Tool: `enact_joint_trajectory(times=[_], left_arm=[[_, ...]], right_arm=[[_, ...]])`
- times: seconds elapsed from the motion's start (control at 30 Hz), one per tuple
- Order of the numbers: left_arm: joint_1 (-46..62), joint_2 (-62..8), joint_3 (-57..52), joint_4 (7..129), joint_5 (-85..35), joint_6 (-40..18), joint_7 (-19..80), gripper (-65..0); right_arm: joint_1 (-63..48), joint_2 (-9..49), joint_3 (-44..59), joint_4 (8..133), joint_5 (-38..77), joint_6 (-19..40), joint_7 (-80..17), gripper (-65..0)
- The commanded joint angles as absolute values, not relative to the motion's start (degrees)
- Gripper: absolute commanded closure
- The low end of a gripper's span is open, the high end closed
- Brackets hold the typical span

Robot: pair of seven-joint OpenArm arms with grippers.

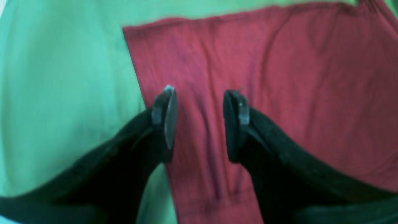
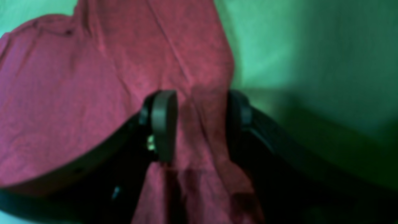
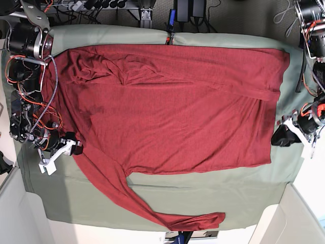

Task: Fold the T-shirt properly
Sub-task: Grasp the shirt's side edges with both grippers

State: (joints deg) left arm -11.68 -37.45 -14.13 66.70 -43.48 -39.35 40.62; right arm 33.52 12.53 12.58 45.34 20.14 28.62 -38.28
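The dark red T-shirt (image 3: 172,112) lies spread across the sage-green cloth (image 3: 203,198). One long sleeve (image 3: 167,216) trails toward the near table edge. The other sleeve (image 3: 111,68) lies folded over the body. My left gripper (image 3: 280,137) is open at the hem corner. In the left wrist view the left gripper (image 1: 202,93) hangs just inside the shirt's (image 1: 279,77) side edge. My right gripper (image 3: 75,147) is open at the shoulder by the long sleeve. In the right wrist view the right gripper (image 2: 202,96) straddles a raised ridge of red fabric (image 2: 77,77).
Green cloth shows bare to the left in the left wrist view (image 1: 62,77) and to the right in the right wrist view (image 2: 311,46). Cables and power gear (image 3: 177,12) line the far table edge. White panels (image 3: 299,218) stand at the near corners.
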Motion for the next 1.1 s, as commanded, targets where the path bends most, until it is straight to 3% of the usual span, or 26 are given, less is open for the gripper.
enact_joint_trajectory(times=[0.0,0.23,0.47,0.97,1.07], left_arm=[[-15.3,-38.7,-13.3,65.3,-42.8,-39.0,37.8,-27.4],[-29.8,-35.7,-5.5,48.2,-35.3,-32.6,34.2,-27.3],[-35.2,-33.6,-4.5,33.1,-28.4,-25.5,28.0,-27.3],[-34.3,-29.5,-4.5,31.9,-28.4,-29.0,28.7,-27.3],[-34.3,-29.5,-4.5,31.9,-29.6,-32.4,29.0,-27.3]], right_arm=[[34.7,13.0,12.7,46.4,20.5,28.9,-38.0,-25.9],[32.2,13.3,12.7,46.4,20.6,29.0,-37.5,-25.9],[31.9,13.3,12.7,46.4,20.6,29.0,-37.5,-25.9],[31.9,13.3,12.7,46.4,21.0,29.0,-37.3,-25.9],[31.9,13.3,12.7,46.4,21.0,29.0,-37.3,-25.9]])
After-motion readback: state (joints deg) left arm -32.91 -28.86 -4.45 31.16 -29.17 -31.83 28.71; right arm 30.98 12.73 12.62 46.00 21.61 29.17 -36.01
